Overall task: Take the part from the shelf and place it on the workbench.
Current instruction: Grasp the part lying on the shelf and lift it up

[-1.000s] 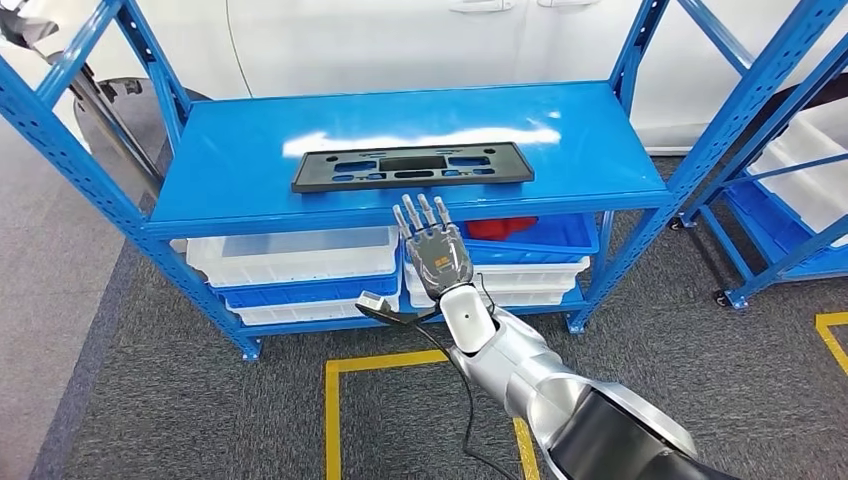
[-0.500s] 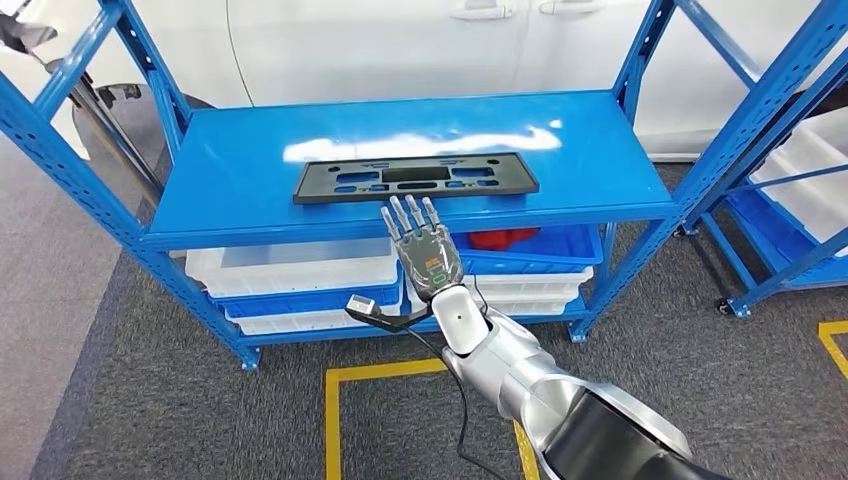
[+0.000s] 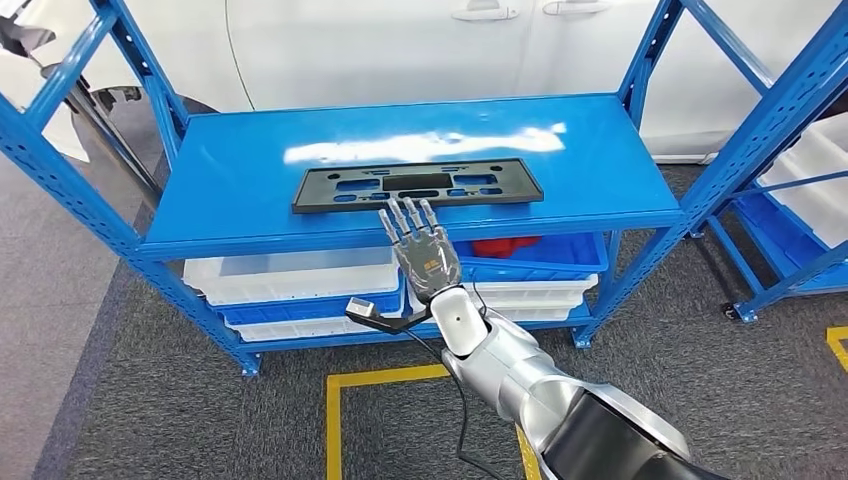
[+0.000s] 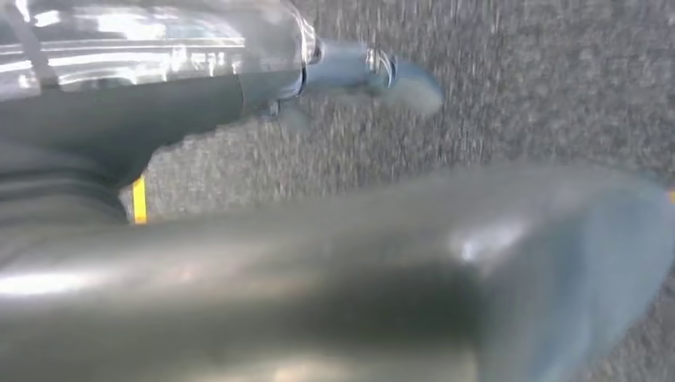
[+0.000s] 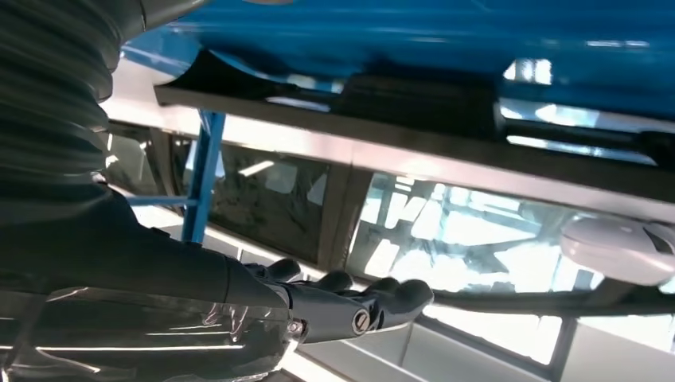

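A flat black rectangular part [image 3: 418, 185] with several cut-outs lies on the top board of the blue shelf [image 3: 250, 170], near its front edge. My right hand [image 3: 420, 250] is raised in front of that edge, open, with its fingers straight and spread. The fingertips [image 3: 405, 211] reach just to the part's near edge and hold nothing. In the right wrist view the part [image 5: 414, 103] is a dark slab on the blue board, and the fingers [image 5: 358, 306] stretch out apart from it. My left hand [image 4: 382, 72] hangs over grey carpet, blurred, with nothing in it.
White and blue bins [image 3: 300, 275] fill the lower shelf, one holding something red [image 3: 505, 245]. A white car [image 3: 420, 40] stands behind the shelf. A second blue rack [image 3: 790, 150] is at the right. Yellow tape [image 3: 385, 377] marks the carpet.
The right hand has barely moved, and its fingertips still reach the part's near edge. The whole view has shifted slightly, so the camera moved.
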You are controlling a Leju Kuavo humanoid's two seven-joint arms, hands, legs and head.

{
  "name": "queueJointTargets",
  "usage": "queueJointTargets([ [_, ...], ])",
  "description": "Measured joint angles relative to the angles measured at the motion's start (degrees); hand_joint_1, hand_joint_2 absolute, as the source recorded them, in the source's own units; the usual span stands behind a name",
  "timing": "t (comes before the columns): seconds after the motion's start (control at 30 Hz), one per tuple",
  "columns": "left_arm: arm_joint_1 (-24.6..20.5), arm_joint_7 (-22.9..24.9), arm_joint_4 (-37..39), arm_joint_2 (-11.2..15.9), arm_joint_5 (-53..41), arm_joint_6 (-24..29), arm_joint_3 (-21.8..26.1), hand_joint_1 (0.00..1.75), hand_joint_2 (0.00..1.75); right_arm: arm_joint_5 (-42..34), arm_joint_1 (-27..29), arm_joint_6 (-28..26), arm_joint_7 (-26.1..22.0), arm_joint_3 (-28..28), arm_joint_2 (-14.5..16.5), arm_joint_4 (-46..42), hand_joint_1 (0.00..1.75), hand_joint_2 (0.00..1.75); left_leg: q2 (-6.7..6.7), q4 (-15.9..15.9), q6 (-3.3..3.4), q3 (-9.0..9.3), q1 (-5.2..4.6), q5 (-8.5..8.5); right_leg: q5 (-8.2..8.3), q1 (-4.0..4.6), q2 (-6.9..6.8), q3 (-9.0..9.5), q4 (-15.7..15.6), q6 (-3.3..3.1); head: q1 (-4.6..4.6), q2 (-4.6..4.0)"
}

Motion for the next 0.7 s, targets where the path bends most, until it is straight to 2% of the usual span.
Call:
queueJointTargets([
  [0.07, -0.01, -0.05, 0.00, 0.00, 0.01, 0.00, 0.06, 0.00, 0.00, 0.00, -0.05, -0.02, -0.01, 0.00, 0.02, -0.01, 0.00, 1.75, 0.11, 0.73, -0.64, -0.02, 0.09, -0.65, -0.17, -0.25, 0.05, 0.66, -0.48, -0.59, 0.00, 0.00],
  [0.1, -0.04, -0.07, 0.00, -0.01, 0.00, -0.01, 0.08, 0.00, 0.00, 0.00, -0.12, -0.02, -0.01, 0.00, 0.06, -0.02, 0.00, 1.75, 0.16, 2.49, -0.94, -0.74, 0.14, -1.53, -0.28, -0.39, 0.03, 1.10, -0.73, -0.91, -0.01, 0.00],
  [0.13, -0.04, -0.08, 0.00, -0.02, 0.00, -0.03, 0.10, 0.00, 0.00, 0.00, -0.15, -0.03, -0.02, 0.00, 0.10, -0.02, 0.00, 1.75, 0.19, 5.45, -1.19, -2.18, 0.23, -2.81, -0.47, -0.44, -0.03, 1.52, -0.87, -1.18, -0.01, -0.01],
  [0.2, 0.04, -0.08, 0.00, -0.04, 0.01, -0.12, 0.13, 0.00, 0.00, 0.00, -0.04, -0.03, -0.06, 0.00, 0.15, 0.01, 0.00, 1.75, 0.20, 13.17, -1.59, -6.57, 0.31, -5.45, -0.99, -0.36, -0.08, 2.08, -0.89, -1.54, -0.01, -0.01],
  [0.23, 0.16, -0.07, 0.00, -0.04, 0.01, -0.19, 0.14, 0.00, 0.00, 0.00, 0.10, -0.03, -0.10, 0.00, 0.15, 0.02, 0.00, 1.75, 0.20, 15.74, -1.71, -8.36, 0.34, -5.70, -1.29, -0.32, -0.05, 2.40, -0.87, -1.56, -0.01, 0.00],
  [0.27, 0.28, -0.05, 0.00, -0.04, 0.01, -0.25, 0.15, 0.00, 0.00, 0.00, 0.24, -0.03, -0.14, 0.00, 0.15, 0.04, 0.00, 1.75, 0.20, 16.25, -1.76, -9.21, 0.35, -4.78, -1.63, -0.31, -0.01, 2.80, -0.85, -1.54, -0.01, 0.00],
  [0.3, 0.36, -0.03, 0.00, -0.04, 0.01, -0.31, 0.16, 0.00, 0.00, 0.00, 0.32, -0.03, -0.20, 0.00, 0.15, 0.05, 0.00, 1.75, 0.20, 14.44, -1.71, -8.90, 0.36, -2.76, -2.00, -0.32, 0.04, 3.31, -0.83, -1.46, -0.01, 0.00],
  [0.37, 0.41, -0.01, 0.02, -0.04, 0.01, -0.34, 0.18, 0.00, 0.00, 0.00, 0.35, -0.02, -0.31, 0.00, 0.15, 0.07, 0.00, 1.75, 0.21, 6.95, -1.35, -6.07, 0.31, 2.12, -2.87, -0.28, 0.10, 4.39, -0.80, -1.13, -0.01, -0.01],
  [0.4, 0.40, -0.01, 0.04, -0.04, 0.01, -0.34, 0.20, 0.00, 0.00, 0.00, 0.30, -0.02, -0.39, 0.00, 0.15, 0.07, 0.00, 1.75, 0.21, 3.50, -1.03, -4.62, 0.19, 3.39, -3.25, -0.17, 0.13, 4.69, -0.72, -0.87, 0.00, 0.00],
  [0.43, 0.35, -0.01, 0.07, -0.04, 0.00, -0.32, 0.21, 0.00, 0.00, 0.00, 0.27, -0.02, -0.48, 0.00, 0.15, 0.08, 0.00, 1.75, 0.20, 1.41, -0.65, -3.72, 0.07, 3.85, -3.51, -0.07, 0.14, 4.79, -0.71, -0.58, 0.00, 0.00],
  [0.47, 0.33, -0.01, 0.10, -0.04, -0.01, -0.26, 0.22, 0.00, 0.00, 0.00, 0.26, -0.02, -0.58, -0.01, 0.15, 0.08, 0.00, 1.75, 0.18, 0.61, -0.24, -3.33, -0.07, 3.48, -3.68, 0.01, 0.14, 4.77, -0.74, -0.27, 0.00, 0.00],
  [0.57, 0.47, -0.05, 0.11, -0.08, -0.02, -0.02, 0.27, 0.00, 0.00, 0.00, 0.22, -0.03, -0.92, -0.02, 0.30, 0.04, 0.00, 1.75, 0.17, 0.02, 0.81, -2.87, 0.15, 2.90, -4.43, 0.04, 0.05, 4.73, -0.34, 0.68, 0.00, 0.00],
  [0.6, 0.51, -0.08, 0.11, -0.09, -0.02, 0.02, 0.28, 0.00, 0.00, 0.00, 0.14, -0.03, -1.00, -0.02, 0.37, 0.03, 0.00, 1.75, 0.18, -0.20, 1.12, -2.57, 0.29, 2.77, -5.24, 0.03, 0.01, 4.08, 1.22, 0.97, 0.01, 0.00],
  [0.63, 0.51, -0.12, 0.11, -0.10, -0.02, 0.04, 0.30, 0.00, 0.00, 0.00, 0.10, -0.03, -1.05, -0.02, 0.40, 0.03, 0.00, 1.75, 0.20, -0.35, 1.40, -2.25, 0.40, 2.60, -6.50, -0.03, -0.02, 2.63, 4.09, 1.20, 0.01, 0.00],
  [0.7, 0.47, -0.21, 0.11, -0.07, -0.02, 0.07, 0.34, 0.00, 0.00, 0.00, 0.24, -0.03, -1.10, -0.01, 0.44, 0.12, 0.00, 1.75, 0.19, -0.36, 1.76, -1.81, 0.34, 2.09, -9.27, -0.19, -0.05, -2.24, 12.37, 1.44, 0.01, -0.01],
])
